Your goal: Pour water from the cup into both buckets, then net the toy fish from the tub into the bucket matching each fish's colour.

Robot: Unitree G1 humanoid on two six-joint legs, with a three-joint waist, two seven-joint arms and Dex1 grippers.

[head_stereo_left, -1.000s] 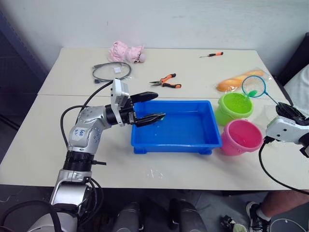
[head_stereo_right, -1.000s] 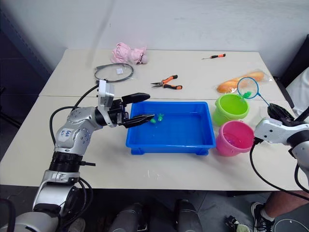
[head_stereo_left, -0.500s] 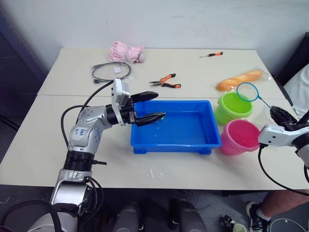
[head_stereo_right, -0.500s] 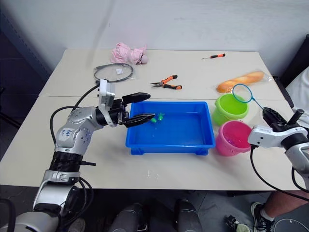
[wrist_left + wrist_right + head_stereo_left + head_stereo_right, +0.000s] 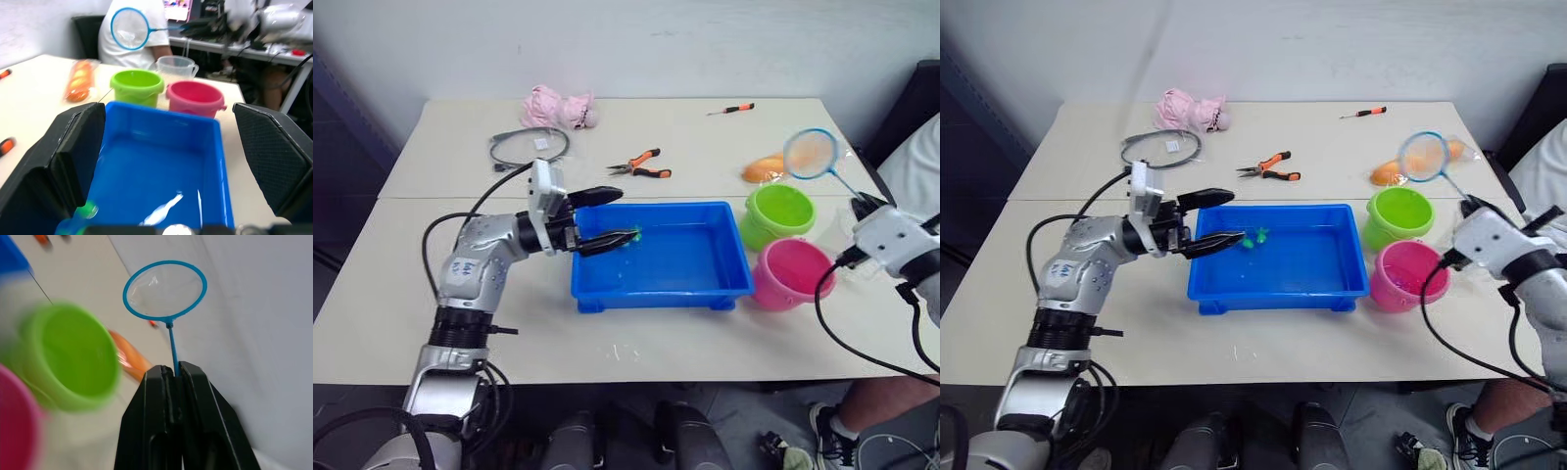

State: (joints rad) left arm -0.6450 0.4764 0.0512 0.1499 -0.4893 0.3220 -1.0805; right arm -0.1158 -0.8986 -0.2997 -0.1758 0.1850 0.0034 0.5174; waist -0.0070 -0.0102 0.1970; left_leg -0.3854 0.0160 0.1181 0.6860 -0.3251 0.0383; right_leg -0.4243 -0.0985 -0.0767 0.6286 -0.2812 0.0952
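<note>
The blue tub (image 5: 736, 262) sits mid-table with water and small green toy fish (image 5: 1253, 238) at its left end. My left gripper (image 5: 612, 217) hovers open over that end, nothing between its fingers (image 5: 58, 161). To the tub's right stand the lime green bucket (image 5: 779, 213) and, nearer, the pink bucket (image 5: 792, 274). My right gripper (image 5: 862, 208) is shut on the net's stick (image 5: 172, 352), and the blue hoop (image 5: 809, 154) is raised, empty, above and behind the green bucket. The clear cup (image 5: 177, 68) stands to the right of the buckets.
On the far half of the table lie orange-handled pliers (image 5: 636, 164), a screwdriver (image 5: 730, 109), a coiled grey cable (image 5: 529, 145), a pink soft toy (image 5: 555, 106) and an orange bread-like item in a bag (image 5: 762, 168). A person (image 5: 915, 166) sits at the right edge.
The right gripper lifted the net from just over the green bucket to higher above it. Something green in the mesh a second ago is gone. The left gripper stayed put; the camera shifted.
</note>
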